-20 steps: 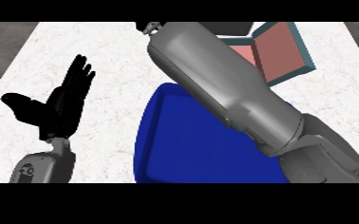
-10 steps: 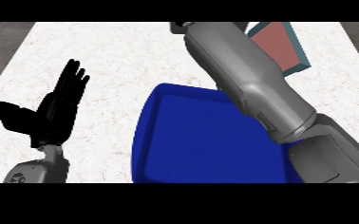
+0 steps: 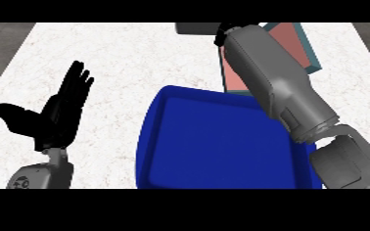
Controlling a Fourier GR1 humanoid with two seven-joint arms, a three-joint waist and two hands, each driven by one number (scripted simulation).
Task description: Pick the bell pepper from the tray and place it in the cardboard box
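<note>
The glossy blue tray shows only its bare floor; the cardboard box lies beyond, at the counter's far edge. The left hand rests with fingers straight near the left edge. The right hand is hidden past its grey forearm, so its fingers cannot be told.

Tray sits on the counter at lower centre; cardboard box lies behind it at 1 o'clock, partly hidden by the right forearm; left hand at 9 o'clock of tray, apart from it.

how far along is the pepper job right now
The tray shows no pepper, so the pickup looks done. The right forearm reaches over the box; its hand and any pepper are hidden, so placing is unconfirmed. The left hand rests open at left.
</note>
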